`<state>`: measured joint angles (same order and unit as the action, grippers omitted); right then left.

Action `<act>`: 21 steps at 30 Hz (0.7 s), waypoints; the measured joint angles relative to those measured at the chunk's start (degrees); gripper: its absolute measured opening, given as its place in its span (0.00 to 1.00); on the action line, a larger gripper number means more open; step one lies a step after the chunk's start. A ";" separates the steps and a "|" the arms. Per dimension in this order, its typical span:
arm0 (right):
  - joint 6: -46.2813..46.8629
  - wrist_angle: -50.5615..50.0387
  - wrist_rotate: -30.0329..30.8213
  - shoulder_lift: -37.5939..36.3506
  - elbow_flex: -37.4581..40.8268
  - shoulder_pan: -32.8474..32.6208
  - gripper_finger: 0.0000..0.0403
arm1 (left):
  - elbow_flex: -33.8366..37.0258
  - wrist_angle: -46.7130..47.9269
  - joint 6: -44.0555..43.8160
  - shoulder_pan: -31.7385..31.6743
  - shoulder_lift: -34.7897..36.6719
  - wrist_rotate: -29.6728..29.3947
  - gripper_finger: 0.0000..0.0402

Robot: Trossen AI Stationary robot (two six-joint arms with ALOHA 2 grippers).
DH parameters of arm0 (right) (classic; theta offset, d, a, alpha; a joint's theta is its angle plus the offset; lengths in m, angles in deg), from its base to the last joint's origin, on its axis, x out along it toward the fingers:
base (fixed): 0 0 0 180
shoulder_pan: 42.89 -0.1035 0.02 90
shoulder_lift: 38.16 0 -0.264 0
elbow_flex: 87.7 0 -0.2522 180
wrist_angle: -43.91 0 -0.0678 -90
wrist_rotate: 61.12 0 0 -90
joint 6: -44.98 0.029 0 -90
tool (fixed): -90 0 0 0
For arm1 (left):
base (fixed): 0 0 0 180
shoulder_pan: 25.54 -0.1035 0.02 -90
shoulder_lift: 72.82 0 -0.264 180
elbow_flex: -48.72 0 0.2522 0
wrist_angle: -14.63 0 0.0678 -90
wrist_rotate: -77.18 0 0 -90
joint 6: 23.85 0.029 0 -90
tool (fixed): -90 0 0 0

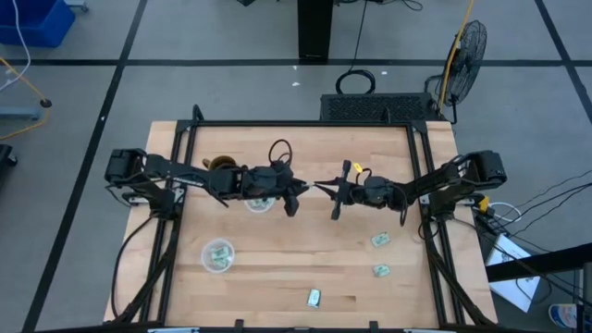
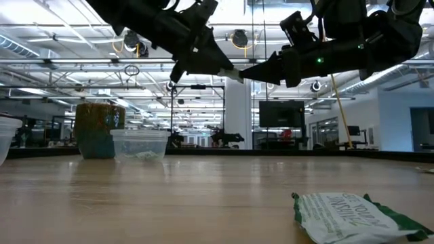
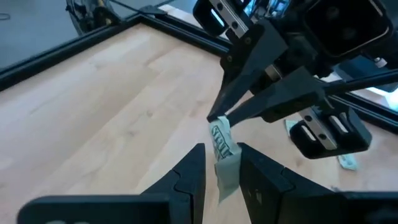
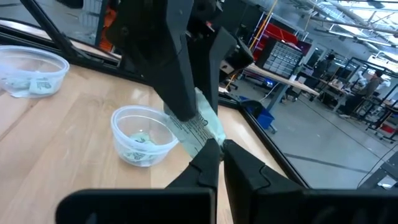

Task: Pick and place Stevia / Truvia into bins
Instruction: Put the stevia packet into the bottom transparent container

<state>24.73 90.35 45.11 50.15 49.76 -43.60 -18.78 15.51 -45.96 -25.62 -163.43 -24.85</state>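
One pale green and white sachet [image 3: 225, 155] is up in the air over the table's middle, between my two grippers. My right gripper [image 4: 219, 144] is shut on it. My left gripper [image 3: 222, 163] is open, with a finger on either side of the sachet's other end. Both grippers meet tip to tip in the high view, left [image 1: 303, 191] and right [image 1: 322, 187]. One clear cup [image 1: 259, 201] stands on the table under the left arm. A second cup [image 1: 217, 255] sits nearer the near edge. Both hold sachets. Three loose sachets [image 1: 379, 240] [image 1: 380, 270] [image 1: 314, 297] lie flat on the table's right and near part. My right gripper pinches the sachet's one end [image 3: 217, 122] between its two fingertips, coming level from the table's right. The sachet is lifted clear of the table and hangs away from the fingertips, slightly curled. My left gripper's fingers [image 3: 252, 177] flank the sachet's free end [image 3: 229, 177]; whether they touch it I cannot tell.
A brown mug [image 1: 220, 165] stands behind the cups toward the far left. A black frame rail [image 1: 305, 124] runs round the table's far and side edges. In the low view a loose sachet [image 2: 352, 215] lies close to the camera. Bare wood shows between the cups and loose sachets.
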 joint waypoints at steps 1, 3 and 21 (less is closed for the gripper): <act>0.00 -0.02 0.02 0.00 0.00 0.00 0.01 | 0.02 -0.22 -0.01 -0.08 0.00 0.00 0.23; -0.02 -0.03 -0.01 0.00 0.00 0.00 0.01 | 0.00 -1.01 0.00 -0.32 0.00 0.00 0.23; -0.53 -0.06 -0.07 0.00 0.00 0.00 0.02 | 0.00 -0.70 4.02 -0.54 0.01 1.57 0.01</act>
<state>24.20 90.29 45.04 50.15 49.76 -43.60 -18.78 14.81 -41.94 -26.16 -163.41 -23.28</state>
